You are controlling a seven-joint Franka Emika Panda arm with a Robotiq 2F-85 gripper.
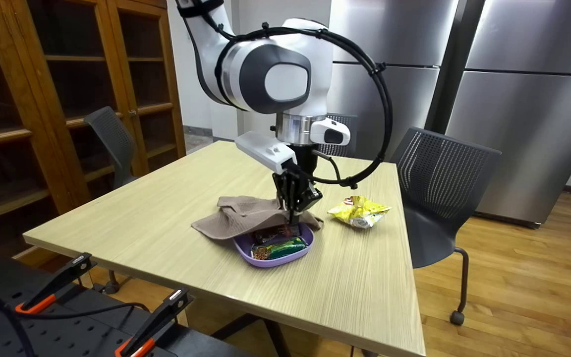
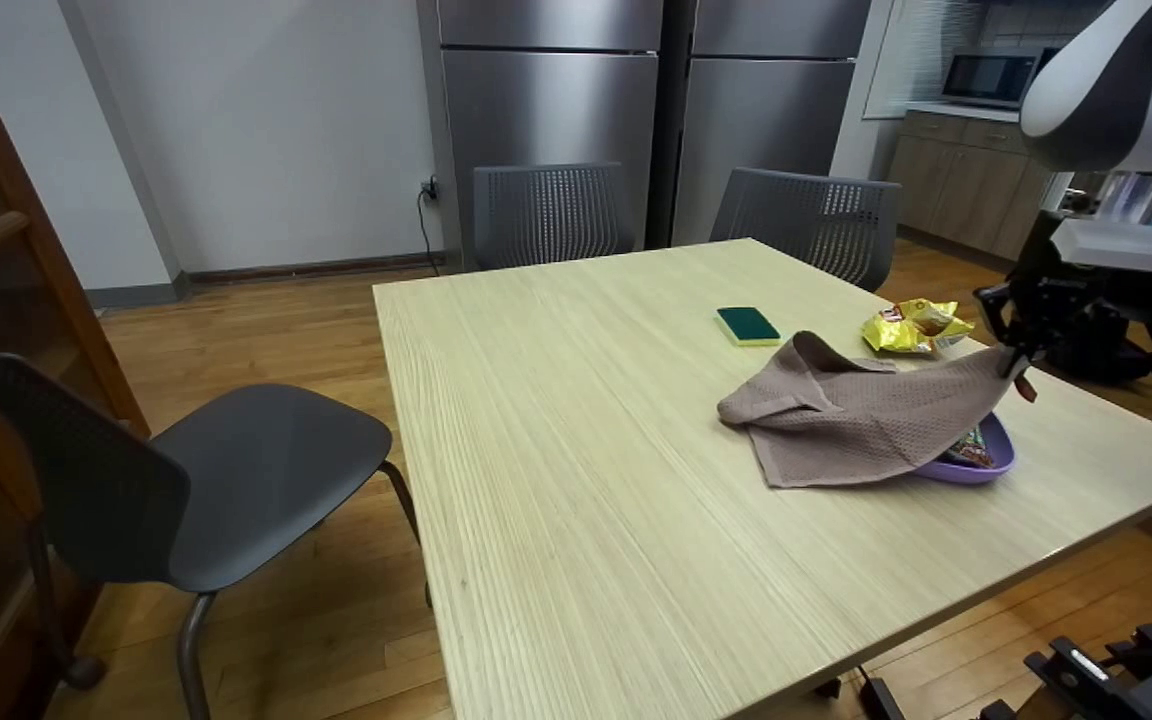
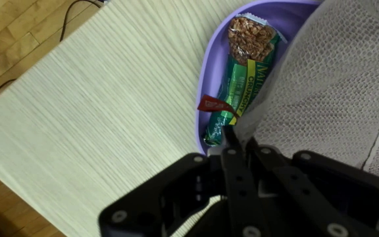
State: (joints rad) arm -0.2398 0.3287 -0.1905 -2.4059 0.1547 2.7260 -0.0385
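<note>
Brown waffle-weave cloth (image 2: pixel 861 425), soft and creased, hangs from the black two-fingered claw (image 3: pixel 240 140), whose jaws are pressed together on its edge. The work looks partway: the grip is made and that edge is raised off the pale wood-grain table (image 3: pixel 110 98), while the rest of the cloth droops over part of the shallow purple plastic bowl (image 3: pixel 215 69) and lies on the tabletop beside it. Letting go is not yet done, and the bowl stands only part covered, so some handling of the cloth seems left.

From the claw, the cloth starts right between the fingertips and spreads to their right in the wrist view, sloping down and away. The bowl sits below the claw, and in it, just past the fingertips, lies a granola bar in a green and clear wrapper (image 3: pixel 240 82), mostly uncovered. A flat red wrapper end (image 3: pixel 214 103) sticks out just beside the fingertips; whether it is pinched along with the cloth, I cannot tell. Near the claw, apart from it, lies a crumpled shiny yellow snack bag (image 1: pixel 357 210).
</note>
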